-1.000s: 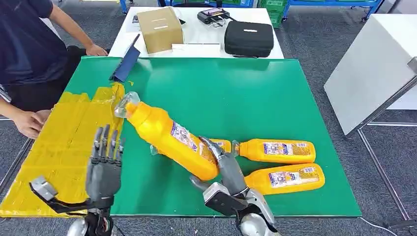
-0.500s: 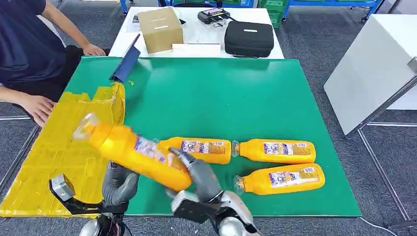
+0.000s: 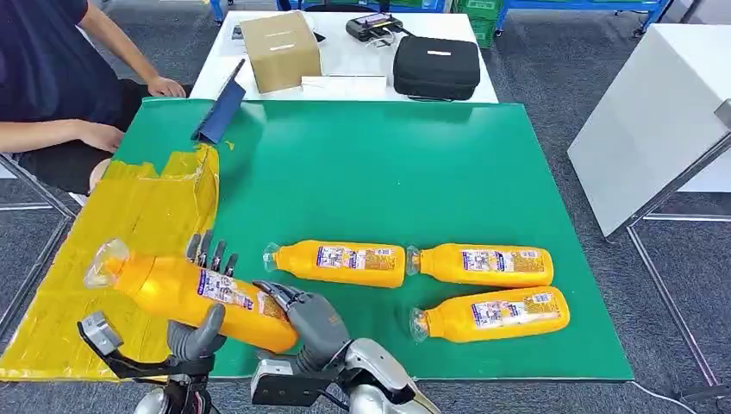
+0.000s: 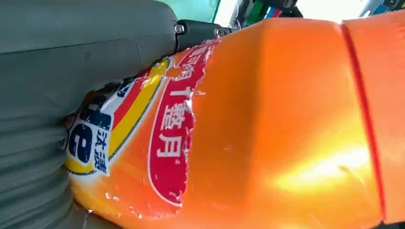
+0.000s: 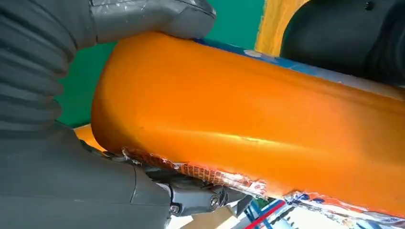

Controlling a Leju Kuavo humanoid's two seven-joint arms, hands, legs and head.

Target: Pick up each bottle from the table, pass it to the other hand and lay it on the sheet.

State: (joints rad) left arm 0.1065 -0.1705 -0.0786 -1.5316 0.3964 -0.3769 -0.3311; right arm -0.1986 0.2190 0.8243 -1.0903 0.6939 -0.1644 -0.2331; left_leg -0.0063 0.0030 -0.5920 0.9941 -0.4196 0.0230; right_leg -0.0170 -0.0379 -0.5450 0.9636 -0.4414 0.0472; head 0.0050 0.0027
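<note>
A person sits at the far left, one hand point(image 3: 97, 136) resting by the edge of the yellow sheet point(image 3: 103, 241), which covers the left part of the green counter point(image 3: 388, 164).

Handover status: in progress. I hold one orange bottle point(image 3: 194, 291) in the air above the near edge, where sheet and green surface meet, with its clear cap pointing left over the sheet. My left hand point(image 3: 200, 323) cups the bottle from below at mid-body; its fingers rise spread behind the bottle, and I cannot tell whether they press it. My right hand point(image 3: 312, 321) clasps the base end, fingers wrapped over the top. In my right wrist view the thumb lies under the bottle.

Remaining steps, as I judge them:
1. Close my left hand, free my right.
2. Lay this bottle on the sheet.
3. Repeat for the others.

Count:
- Bottles on the sheet: none.
- Bottles in hand: one.
- Bottles lying on the counter: three, namely the middle bottle point(image 3: 336, 262), the far right bottle point(image 3: 483, 264) and the near right bottle point(image 3: 491, 313).
- Total: four.
</note>
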